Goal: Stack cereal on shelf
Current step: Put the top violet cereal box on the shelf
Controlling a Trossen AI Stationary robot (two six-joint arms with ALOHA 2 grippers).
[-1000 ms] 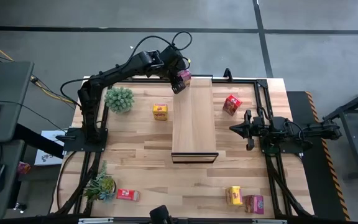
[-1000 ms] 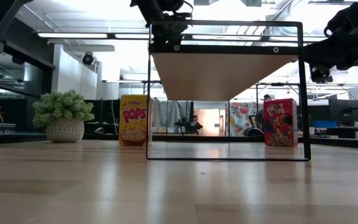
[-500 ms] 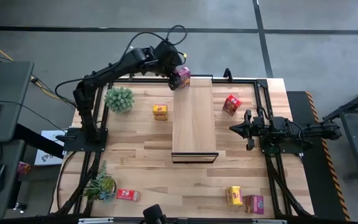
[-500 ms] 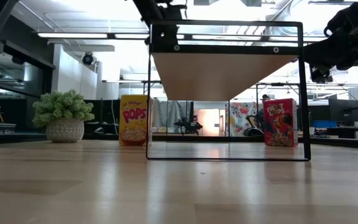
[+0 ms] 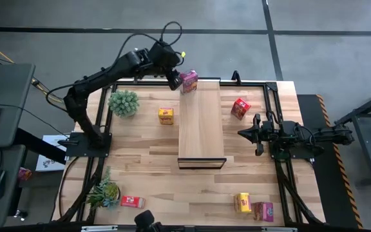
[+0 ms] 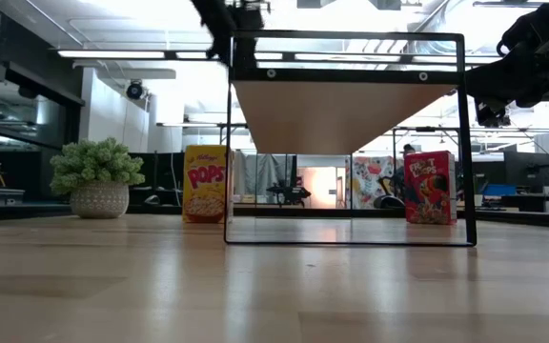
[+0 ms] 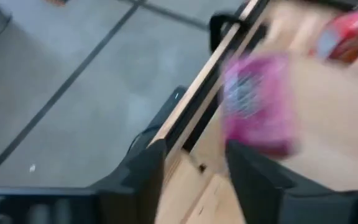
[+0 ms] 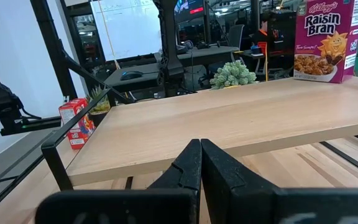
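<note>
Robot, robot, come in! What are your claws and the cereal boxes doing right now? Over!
Left gripper open, beside purple box standing on shelf far end. Right gripper shut, waiting right of shelf. Nothing blocking.

A magenta-purple Raisin Bran box (image 5: 189, 81) with a printed front stands at the far end of the light-wood shelf (image 5: 200, 132), whose near edge is dark. Left of the shelf is a yellow Pops box (image 5: 166, 116); right of it, a red box (image 5: 240, 108). Near the table's front edge lie another red box (image 5: 132, 202) at the left and, at the right, a yellow box (image 5: 242, 202) beside a purple one (image 5: 263, 211). Two green potted plants (image 5: 123, 102) (image 5: 105, 192) sit on the pale wooden tabletop (image 5: 160, 167). Both arms are dark.
</note>
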